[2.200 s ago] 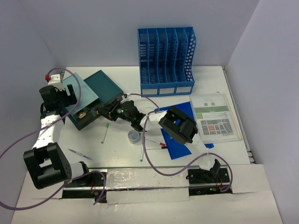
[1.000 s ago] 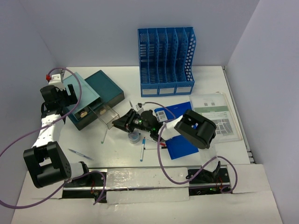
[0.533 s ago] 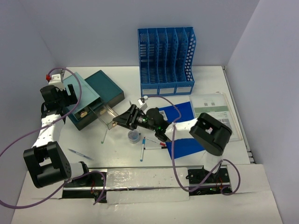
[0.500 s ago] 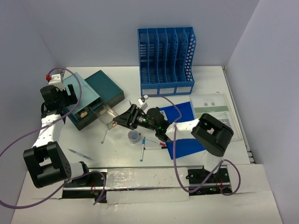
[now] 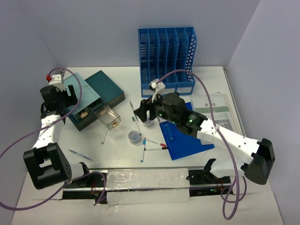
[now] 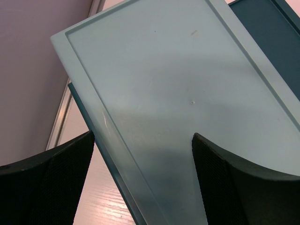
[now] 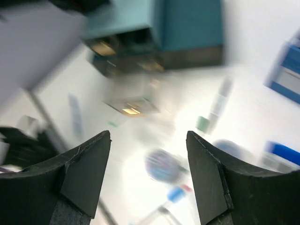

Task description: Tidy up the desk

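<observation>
The white desk (image 5: 211, 79) holds a teal drawer box (image 5: 108, 86) with a light teal lid (image 5: 83, 90) and a clear drawer (image 5: 108, 117) pulled out. My left gripper (image 5: 69, 95) is open above the light teal lid (image 6: 178, 79), its fingers (image 6: 61, 164) either side of the lid's near corner and holding nothing. My right gripper (image 5: 142, 112) is open and empty, raised above the desk's middle. A small round container (image 5: 134, 136) shows blurred between its fingers in the right wrist view (image 7: 161, 165). Several pens (image 5: 143, 150) lie near it.
A blue file organizer (image 5: 166, 61) stands at the back. A blue notebook (image 5: 185, 133) lies under the right arm, and a printed sheet (image 5: 218, 115) lies at the right edge. A loose pen (image 5: 77, 153) lies near the left base. Lavender walls enclose the desk.
</observation>
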Controlling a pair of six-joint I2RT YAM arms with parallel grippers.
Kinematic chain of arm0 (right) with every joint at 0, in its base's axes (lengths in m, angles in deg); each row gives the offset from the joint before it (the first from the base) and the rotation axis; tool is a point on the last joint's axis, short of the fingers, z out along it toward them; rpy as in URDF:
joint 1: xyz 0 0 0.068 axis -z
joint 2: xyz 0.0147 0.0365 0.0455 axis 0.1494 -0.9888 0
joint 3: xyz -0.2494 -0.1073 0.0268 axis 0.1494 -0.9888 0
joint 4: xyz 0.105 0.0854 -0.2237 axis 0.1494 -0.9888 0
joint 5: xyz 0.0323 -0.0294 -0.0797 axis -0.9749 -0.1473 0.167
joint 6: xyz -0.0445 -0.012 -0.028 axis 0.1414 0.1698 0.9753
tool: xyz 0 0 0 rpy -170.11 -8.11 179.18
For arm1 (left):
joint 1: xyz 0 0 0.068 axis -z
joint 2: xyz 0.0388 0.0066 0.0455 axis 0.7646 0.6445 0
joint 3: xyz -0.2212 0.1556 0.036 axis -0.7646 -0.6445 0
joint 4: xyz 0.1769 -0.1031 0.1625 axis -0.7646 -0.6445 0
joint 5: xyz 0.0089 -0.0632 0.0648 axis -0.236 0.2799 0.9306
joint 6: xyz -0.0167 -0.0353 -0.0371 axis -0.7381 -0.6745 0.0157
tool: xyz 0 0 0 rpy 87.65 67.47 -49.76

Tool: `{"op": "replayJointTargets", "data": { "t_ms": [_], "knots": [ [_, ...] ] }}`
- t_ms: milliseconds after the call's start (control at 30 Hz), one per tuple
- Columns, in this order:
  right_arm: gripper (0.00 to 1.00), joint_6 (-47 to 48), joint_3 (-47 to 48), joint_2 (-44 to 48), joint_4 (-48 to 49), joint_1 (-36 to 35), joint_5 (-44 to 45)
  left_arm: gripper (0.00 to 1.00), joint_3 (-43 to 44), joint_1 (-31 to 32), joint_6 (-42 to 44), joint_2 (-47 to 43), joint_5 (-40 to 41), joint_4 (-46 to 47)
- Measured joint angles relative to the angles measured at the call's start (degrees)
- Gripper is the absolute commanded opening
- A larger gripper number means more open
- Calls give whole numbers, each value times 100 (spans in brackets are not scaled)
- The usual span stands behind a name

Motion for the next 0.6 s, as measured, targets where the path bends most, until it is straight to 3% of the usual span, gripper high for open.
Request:
{"op": "replayJointTargets", "data": {
  "t_ms": [133, 267, 400, 600],
  "knots": [
    [69, 855, -6, -169, -1239, 259, 221, 91, 0, -2, 16, -54, -44, -100],
    [63, 1221, 7, -1004, -2115, 443, 235, 91, 0, -2, 41, -102, -49, -193],
    [62, 1383, 11, -1837, -2701, 451, 229, 91, 0, -2, 52, -139, -57, -250],
    [63, 1568, -37, -1983, -2957, 419, 227, 91, 0, -2, 70, -155, -63, -266]
  ]
}}
